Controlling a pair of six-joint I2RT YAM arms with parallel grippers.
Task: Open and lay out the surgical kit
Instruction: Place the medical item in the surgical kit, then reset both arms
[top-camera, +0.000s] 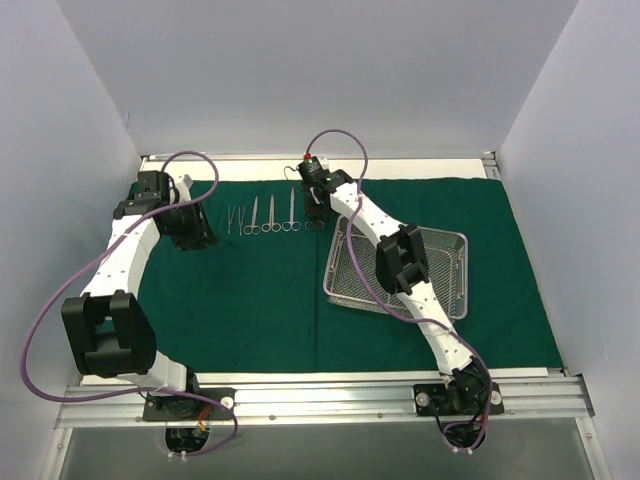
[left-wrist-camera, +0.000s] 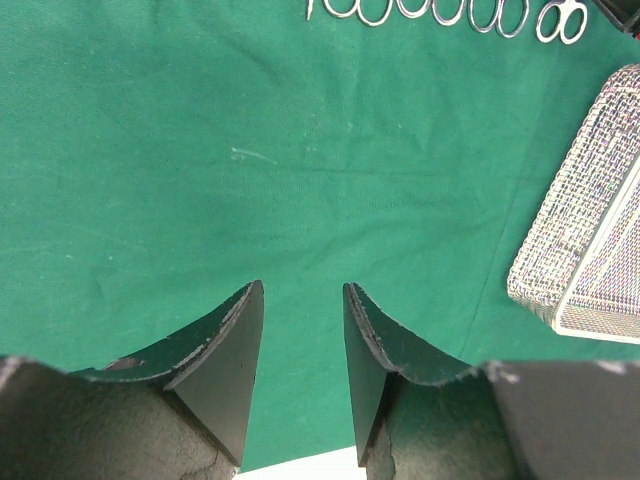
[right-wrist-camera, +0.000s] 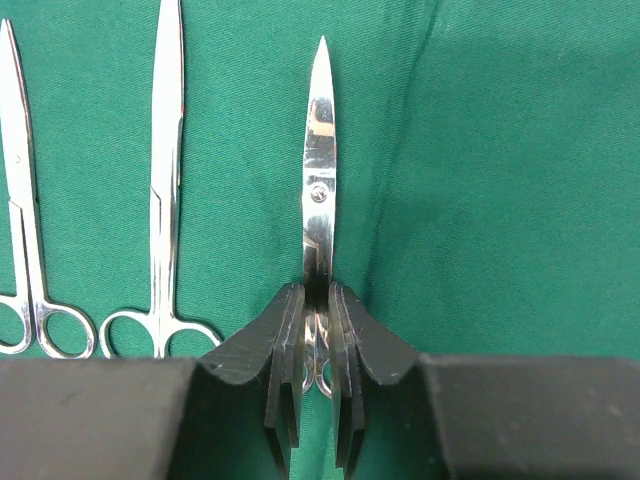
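The right gripper has its jaws pinched narrowly on a pair of steel scissors. The blades point straight ahead of the jaws over the spread green cloth. Two more instruments lie just to the jaws' left. The left gripper holds nothing, jaws parted over bare cloth, with the wire tray ahead to their right.
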